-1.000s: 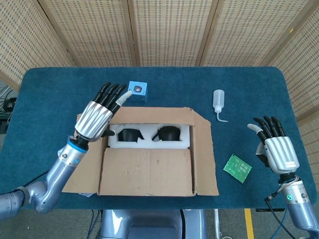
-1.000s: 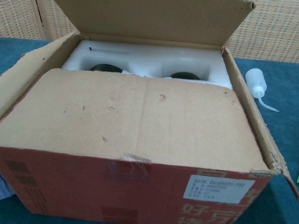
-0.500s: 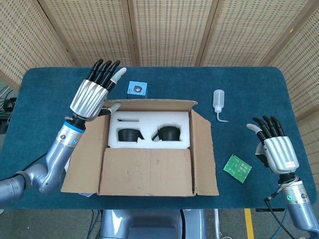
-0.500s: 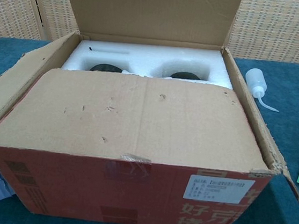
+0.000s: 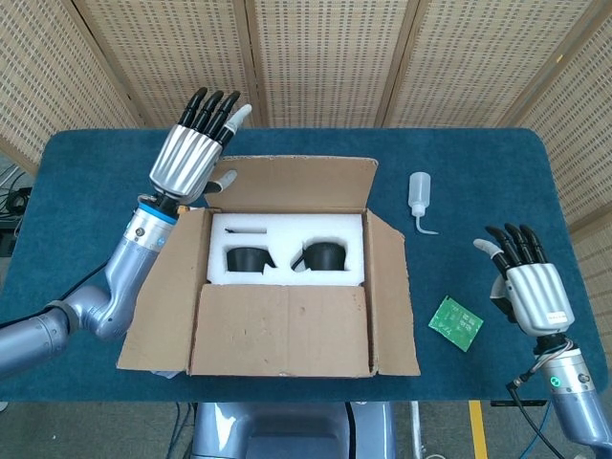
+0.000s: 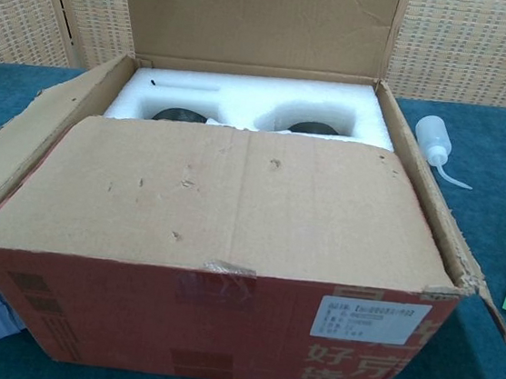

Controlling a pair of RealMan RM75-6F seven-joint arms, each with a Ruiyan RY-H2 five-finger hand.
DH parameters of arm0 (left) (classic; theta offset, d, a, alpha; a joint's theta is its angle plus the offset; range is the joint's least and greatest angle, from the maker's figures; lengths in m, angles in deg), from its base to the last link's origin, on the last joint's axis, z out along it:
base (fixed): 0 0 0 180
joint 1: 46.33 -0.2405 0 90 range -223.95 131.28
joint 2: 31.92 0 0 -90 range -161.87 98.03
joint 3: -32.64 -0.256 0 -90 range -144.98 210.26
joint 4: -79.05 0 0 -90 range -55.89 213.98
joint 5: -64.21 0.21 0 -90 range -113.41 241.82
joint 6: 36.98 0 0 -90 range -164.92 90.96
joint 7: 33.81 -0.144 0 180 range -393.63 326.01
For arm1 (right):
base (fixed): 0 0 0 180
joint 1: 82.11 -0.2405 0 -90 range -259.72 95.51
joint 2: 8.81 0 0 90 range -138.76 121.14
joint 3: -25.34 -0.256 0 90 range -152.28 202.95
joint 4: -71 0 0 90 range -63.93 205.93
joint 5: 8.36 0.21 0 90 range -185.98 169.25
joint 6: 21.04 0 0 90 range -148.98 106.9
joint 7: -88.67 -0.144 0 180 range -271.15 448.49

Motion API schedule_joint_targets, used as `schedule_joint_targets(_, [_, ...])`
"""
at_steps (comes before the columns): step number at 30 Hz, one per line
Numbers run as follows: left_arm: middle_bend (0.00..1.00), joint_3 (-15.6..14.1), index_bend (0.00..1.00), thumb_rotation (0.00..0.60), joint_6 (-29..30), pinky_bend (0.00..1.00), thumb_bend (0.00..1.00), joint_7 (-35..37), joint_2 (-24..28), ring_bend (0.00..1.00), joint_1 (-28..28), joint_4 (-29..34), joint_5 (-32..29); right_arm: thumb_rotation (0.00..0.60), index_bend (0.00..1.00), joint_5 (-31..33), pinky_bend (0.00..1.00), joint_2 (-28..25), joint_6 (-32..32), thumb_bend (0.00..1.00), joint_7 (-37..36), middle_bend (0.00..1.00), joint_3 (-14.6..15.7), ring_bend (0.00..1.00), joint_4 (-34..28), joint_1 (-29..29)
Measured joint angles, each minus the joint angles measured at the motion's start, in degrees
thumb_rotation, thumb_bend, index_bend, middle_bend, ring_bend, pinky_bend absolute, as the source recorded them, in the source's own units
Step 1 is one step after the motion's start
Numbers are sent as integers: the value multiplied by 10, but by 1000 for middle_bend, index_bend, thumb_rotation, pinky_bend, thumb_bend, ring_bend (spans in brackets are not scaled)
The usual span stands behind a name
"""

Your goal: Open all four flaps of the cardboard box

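Left robot hand raised at the back-left corner of the cardboard box, fingers straight and spread, grasping nothing; it sits higher and further back than 0.5 s ago. Far flap has swung back past upright since then and now hides the small blue cube seen behind the box earlier. Left flap and right flap are folded outward. Near flap is still down over the front half of the box. White foam insert with two dark items shows in the open rear half. Right robot hand unchanged, released, fingers apart, hovering near the right bench edge. Squeeze bottle and green circuit board lie right of the box, unmoved.
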Motion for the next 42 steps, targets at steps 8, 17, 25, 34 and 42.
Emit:
schedule_joint_targets(8, [0, 3, 0, 509, -29, 0, 285, -43, -14, 0, 25, -25, -41, 600, 204, 2, 0, -2, -2, 1000, -3, 118, 0, 0, 2, 3])
schedule_joint_targets(17, [0, 1, 0, 497, -48, 0, 320, -55, -1, 0, 29, 4, -76, 600, 204, 2, 0, -4, -4, 1000, -6, 118, 1, 0, 2, 6])
schedule_joint_targets(25, [0, -2, 109, 442, -101, 0, 395, -23, 69, 0, 12, 123, -130, 600, 204, 2, 0, -1, 0, 1000, -9, 118, 3, 0, 6, 5])
schedule_joint_targets(34, [0, -19, 242, 139, -133, 0, 433, 58, 134, 0, -25, 227, -135, 600, 204, 0, 0, 2, 2, 1000, -15, 118, 6, 0, 11, 7])
schedule_joint_targets(42, [0, -40, 302, 98, -126, 0, 422, 136, 142, 0, -64, 270, -81, 600, 204, -1, 0, 3, 1, 1000, -21, 118, 8, 0, 14, 9])
